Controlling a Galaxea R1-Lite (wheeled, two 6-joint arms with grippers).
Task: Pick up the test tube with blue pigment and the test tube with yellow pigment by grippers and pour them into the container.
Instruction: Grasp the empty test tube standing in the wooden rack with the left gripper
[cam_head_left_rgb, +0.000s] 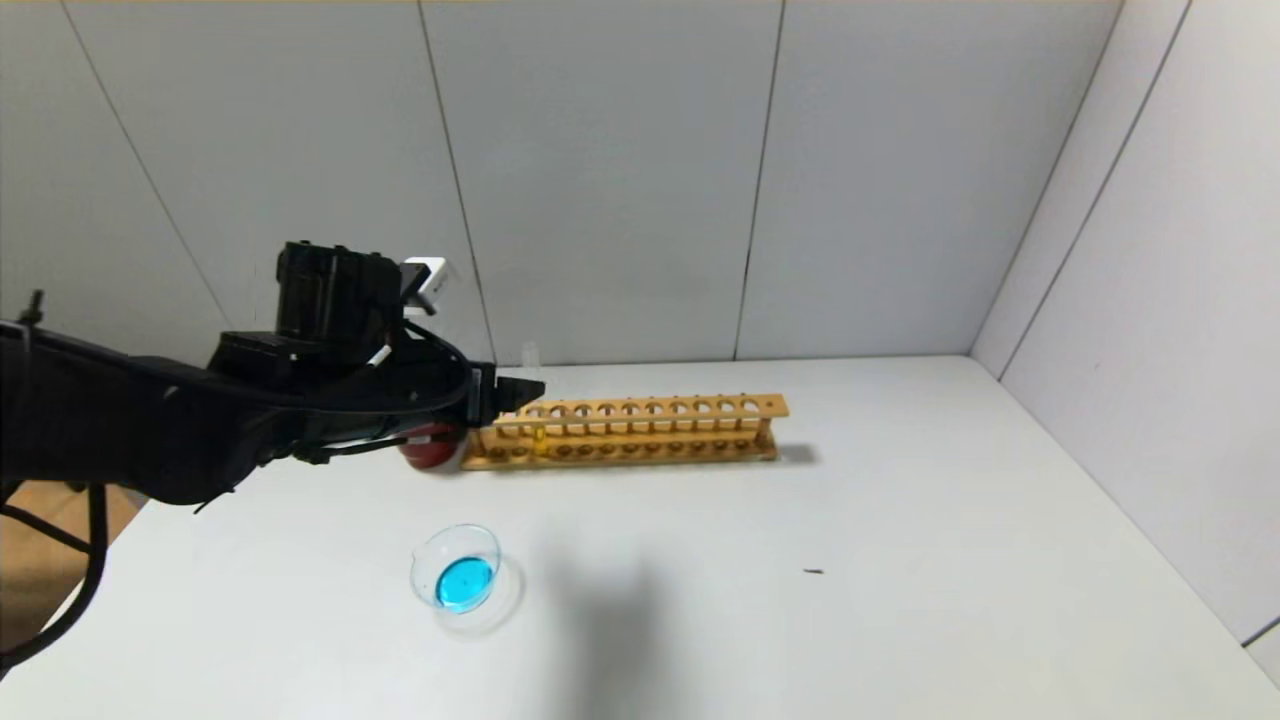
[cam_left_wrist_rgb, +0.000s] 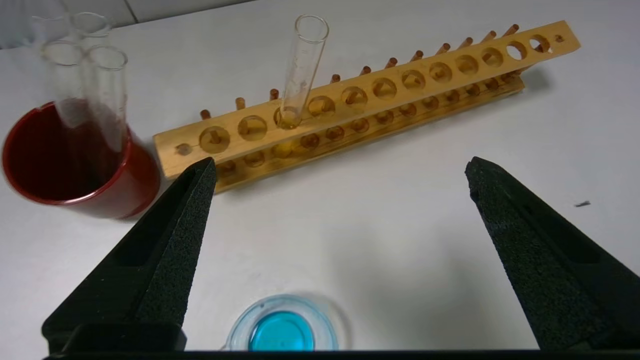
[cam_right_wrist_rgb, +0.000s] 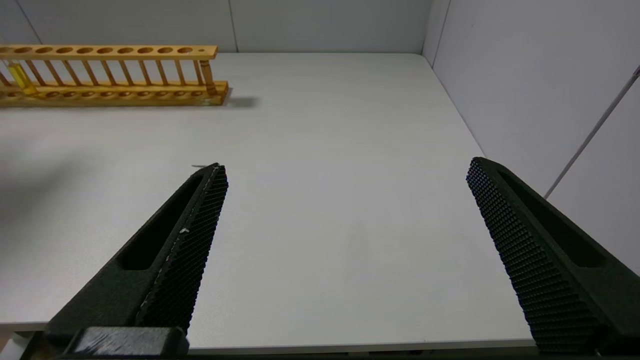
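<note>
The test tube with yellow pigment (cam_left_wrist_rgb: 300, 75) stands tilted in the wooden rack (cam_left_wrist_rgb: 400, 90) near its left end, with yellow liquid at its bottom; it also shows in the right wrist view (cam_right_wrist_rgb: 20, 77). No tube holding blue liquid is in view. The container (cam_head_left_rgb: 457, 575), a low clear beaker, holds blue liquid on the table in front of the rack; it also shows in the left wrist view (cam_left_wrist_rgb: 282, 330). My left gripper (cam_left_wrist_rgb: 340, 165) is open and empty above the table between beaker and rack, and in the head view (cam_head_left_rgb: 520, 390) it is by the rack's left end. My right gripper (cam_right_wrist_rgb: 346, 165) is open and empty.
A dark red cup (cam_left_wrist_rgb: 75, 160) left of the rack holds several colourless empty tubes (cam_left_wrist_rgb: 107, 85). The rack (cam_head_left_rgb: 630, 430) stands near the back wall. The right gripper hovers over the table's front edge (cam_right_wrist_rgb: 350, 345), with a side wall (cam_right_wrist_rgb: 525, 75) close by.
</note>
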